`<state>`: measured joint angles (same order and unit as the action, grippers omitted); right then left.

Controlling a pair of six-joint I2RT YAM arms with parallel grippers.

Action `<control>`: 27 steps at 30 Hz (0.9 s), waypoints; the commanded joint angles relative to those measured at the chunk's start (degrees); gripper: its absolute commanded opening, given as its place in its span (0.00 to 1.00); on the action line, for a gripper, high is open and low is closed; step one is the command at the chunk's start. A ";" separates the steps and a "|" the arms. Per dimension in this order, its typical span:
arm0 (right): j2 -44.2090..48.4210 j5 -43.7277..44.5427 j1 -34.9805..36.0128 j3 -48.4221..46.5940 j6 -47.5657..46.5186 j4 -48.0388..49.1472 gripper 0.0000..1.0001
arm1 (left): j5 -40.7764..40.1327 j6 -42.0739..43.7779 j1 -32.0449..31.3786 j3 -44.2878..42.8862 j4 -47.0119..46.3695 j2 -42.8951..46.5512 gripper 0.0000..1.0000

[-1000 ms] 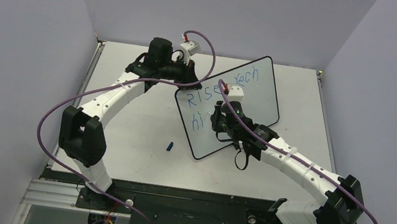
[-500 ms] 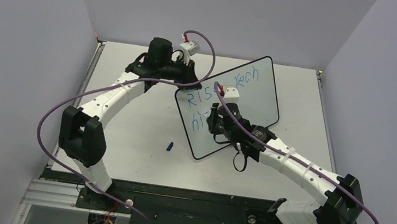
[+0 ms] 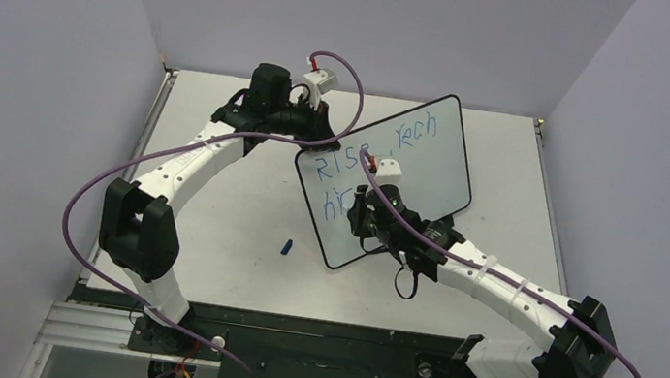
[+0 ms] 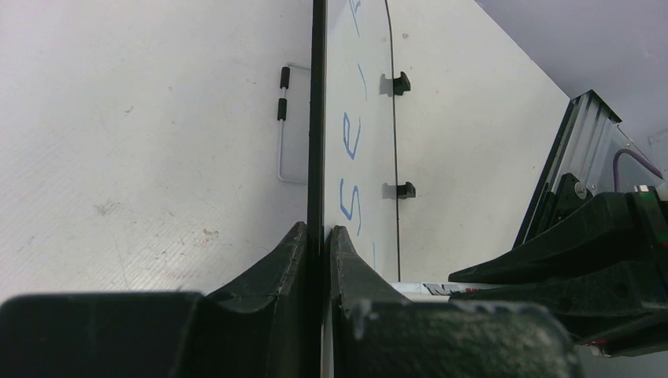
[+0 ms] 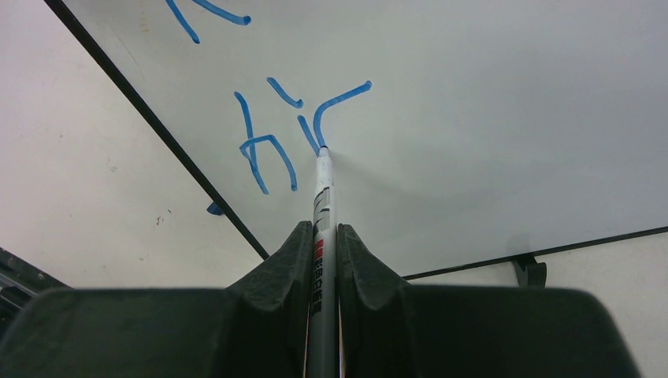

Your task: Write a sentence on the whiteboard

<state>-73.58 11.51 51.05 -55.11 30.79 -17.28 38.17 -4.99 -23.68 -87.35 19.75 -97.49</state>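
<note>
The whiteboard point(image 3: 434, 153) stands tilted on the table, black-framed, with small black feet point(image 4: 402, 82). My left gripper point(image 3: 310, 145) is shut on its top left edge; in the left wrist view point(image 4: 318, 236) the jaws pinch the black frame point(image 4: 317, 118). The sentence point(image 3: 355, 157) is blue handwriting, "RISE tech" above and "hi" with a fresh stroke below point(image 5: 272, 146). My right gripper point(image 5: 324, 236) is shut on a white marker point(image 5: 322, 197) whose tip touches the board at the end of that stroke. In the top view the right gripper point(image 3: 365, 214) covers part of the lower line.
A small blue marker cap point(image 3: 286, 246) lies on the table left of the board's lower corner; it also shows in the right wrist view point(image 5: 214, 209). A wire stand point(image 4: 282, 126) lies behind the board. Purple cables loop off both arms.
My right gripper has moved down and slightly left across the board with the marker, adding a new stroke to the lower line. The left arm and the board have not moved.
</note>
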 commanded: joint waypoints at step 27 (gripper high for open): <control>-4.20 4.36 -3.57 -10.13 -2.64 -2.41 0.00 | -0.65 3.73 -0.06 -0.81 -5.29 3.41 0.00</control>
<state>-76.36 14.06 48.27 -62.13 28.97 -22.00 38.24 -5.02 -23.75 -87.35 19.59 -97.49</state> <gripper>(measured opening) 0.096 0.076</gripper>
